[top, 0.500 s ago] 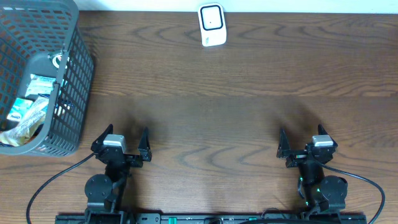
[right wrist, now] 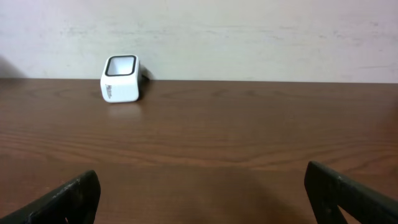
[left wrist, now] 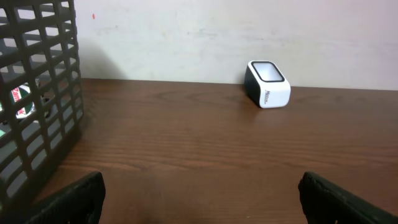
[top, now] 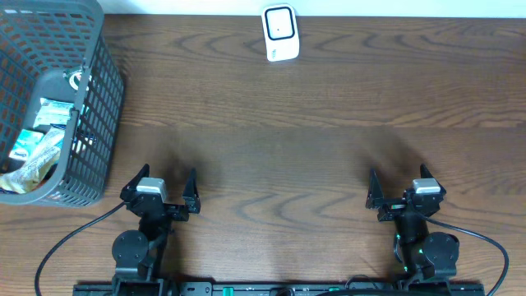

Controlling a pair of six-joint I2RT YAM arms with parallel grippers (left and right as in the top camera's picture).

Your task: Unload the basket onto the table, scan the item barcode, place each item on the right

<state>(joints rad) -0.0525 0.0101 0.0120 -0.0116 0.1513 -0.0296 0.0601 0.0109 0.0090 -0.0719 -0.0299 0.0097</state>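
Barely off the mark, no pick and no scan yet, with the packets (top: 37, 148) down in the basket (top: 99, 66) well left of the scanner (top: 279, 33), left gripper (top: 168, 177) and right gripper (top: 398, 177) spread wide, empty, well short of the scanner, unchanged from a moment ago.

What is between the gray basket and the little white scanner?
Nothing, just bare wooden table between the basket and the scanner; the overhead view shows it.
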